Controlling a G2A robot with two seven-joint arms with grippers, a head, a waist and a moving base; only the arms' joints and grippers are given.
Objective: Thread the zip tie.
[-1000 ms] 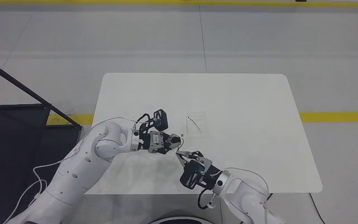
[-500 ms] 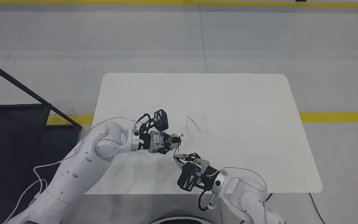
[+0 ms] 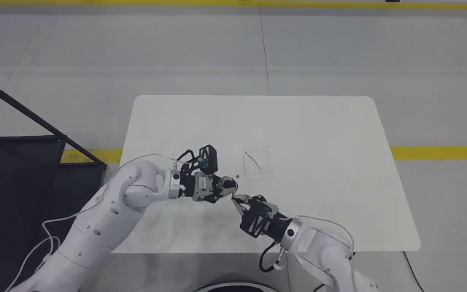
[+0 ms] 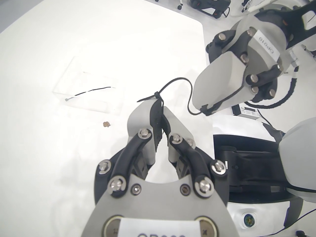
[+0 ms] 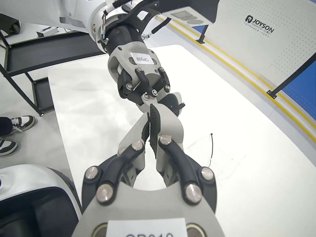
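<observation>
While my left gripper [image 4: 159,105] is pinching the zip tie [image 4: 157,95] at its head, my right gripper [image 4: 206,108] is clamping the strap just right and nearer. The loop is arching between us above the near middle of the table [image 3: 328,146], and the tip is seemingly poking through.

Your black zip tie [image 4: 156,95] hangs looped above the desk [image 4: 49,50]; a second zip tie [image 4: 91,90] lies flat nearby.
</observation>
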